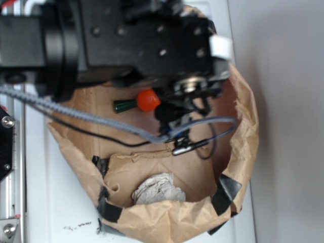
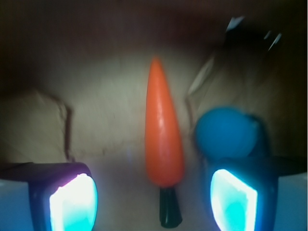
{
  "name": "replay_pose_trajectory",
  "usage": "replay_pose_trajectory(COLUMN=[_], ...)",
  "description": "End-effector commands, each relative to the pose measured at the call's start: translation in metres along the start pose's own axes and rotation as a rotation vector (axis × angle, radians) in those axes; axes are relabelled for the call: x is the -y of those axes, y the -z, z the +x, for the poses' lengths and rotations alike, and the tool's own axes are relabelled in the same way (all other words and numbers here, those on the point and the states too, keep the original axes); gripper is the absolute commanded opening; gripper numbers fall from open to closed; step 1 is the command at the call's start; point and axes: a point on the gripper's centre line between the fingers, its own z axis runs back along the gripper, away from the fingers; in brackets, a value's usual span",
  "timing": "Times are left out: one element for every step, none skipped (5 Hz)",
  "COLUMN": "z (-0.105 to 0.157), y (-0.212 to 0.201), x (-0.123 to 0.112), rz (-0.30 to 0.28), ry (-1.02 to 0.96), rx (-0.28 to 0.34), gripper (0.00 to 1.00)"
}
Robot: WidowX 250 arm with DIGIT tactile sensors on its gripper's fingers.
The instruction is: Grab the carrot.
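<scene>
- One glossy orange tapered toy carrot (image 2: pixel 163 139) with a short dark green stem end.
- One round blue ball (image 2: pixel 225 132).
- One crumpled brown paper bag (image 1: pixel 243 126) patched with black tape.
- One wad of crumpled grey-white paper (image 1: pixel 158 190).

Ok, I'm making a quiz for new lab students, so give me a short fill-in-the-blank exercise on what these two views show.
1. In the wrist view, the carrot lies between the two fingers of the gripper, whose jaws are ____.
2. Beside the carrot sits a round ball coloured ____.
3. The carrot's stem end points toward the camera, and its colour is dark ____.
4. In the exterior view, everything lies inside a brown ____ bag.

Missing words: open; blue; green; paper
</scene>
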Motion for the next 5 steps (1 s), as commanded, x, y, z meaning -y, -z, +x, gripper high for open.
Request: replay_pose_trajectory(z=[-0.016, -0.008, -0.002, 0.003, 0.003], y=[0.002, 0.011, 0.02, 0.028, 0.039], x=[0.003, 0.013, 0.022, 0.027, 0.028], rz=[-0.002, 0.017, 0.026, 0.025, 0.054], ry=[0.049, 0.031, 0.042, 0.041, 0.033], rx=[0.113, 0.118, 0.129, 0.143, 0.16], gripper=[1.0, 1.0, 1.0, 1.0, 1.0])
